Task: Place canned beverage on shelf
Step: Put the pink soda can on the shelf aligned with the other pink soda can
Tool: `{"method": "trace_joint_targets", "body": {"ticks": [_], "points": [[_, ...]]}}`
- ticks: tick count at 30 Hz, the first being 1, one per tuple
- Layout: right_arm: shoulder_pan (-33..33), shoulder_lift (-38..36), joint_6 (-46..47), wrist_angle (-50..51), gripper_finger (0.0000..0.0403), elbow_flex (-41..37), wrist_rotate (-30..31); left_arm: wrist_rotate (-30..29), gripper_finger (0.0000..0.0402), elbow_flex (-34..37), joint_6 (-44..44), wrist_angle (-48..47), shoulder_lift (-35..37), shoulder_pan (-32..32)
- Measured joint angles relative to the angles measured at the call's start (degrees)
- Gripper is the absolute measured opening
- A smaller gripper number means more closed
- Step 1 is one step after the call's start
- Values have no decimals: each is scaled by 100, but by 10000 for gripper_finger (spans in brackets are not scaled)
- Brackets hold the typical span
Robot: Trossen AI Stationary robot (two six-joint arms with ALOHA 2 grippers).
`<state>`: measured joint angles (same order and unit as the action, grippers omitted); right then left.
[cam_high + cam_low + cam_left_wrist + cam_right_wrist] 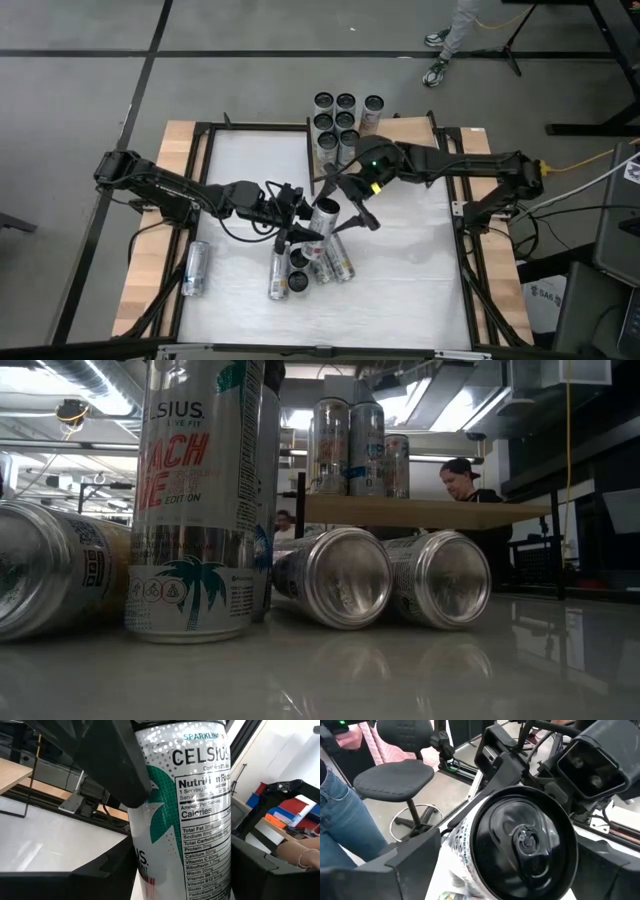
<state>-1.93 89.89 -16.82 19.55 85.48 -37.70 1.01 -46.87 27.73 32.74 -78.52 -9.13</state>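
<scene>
can [325,215] upright at frame centre, clamped between our left gripper [305,213] fingers | right gripper [345,205] spread around its top, not closed | smooth silver cylinder, printed label, dark lid | shelf [415,130], pale wood board, upper centre, carries more cans

Silver can [195,810] — teal palm, black lettering
</scene>
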Motion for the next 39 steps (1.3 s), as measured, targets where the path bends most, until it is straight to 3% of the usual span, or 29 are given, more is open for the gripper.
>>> {"method": "trace_joint_targets", "body": {"ticks": [21, 33, 39], "points": [[4, 0, 160, -2, 361, -3, -28, -19, 230, 0, 0, -58, 0, -2], [2, 0, 133, -28, 250, -3, -1, 0, 273, 0, -408, -82, 0, -4], [2, 0, 131, -28, 255, -3, -4, -6, 281, 0, -561, -86, 0, -4]]}}
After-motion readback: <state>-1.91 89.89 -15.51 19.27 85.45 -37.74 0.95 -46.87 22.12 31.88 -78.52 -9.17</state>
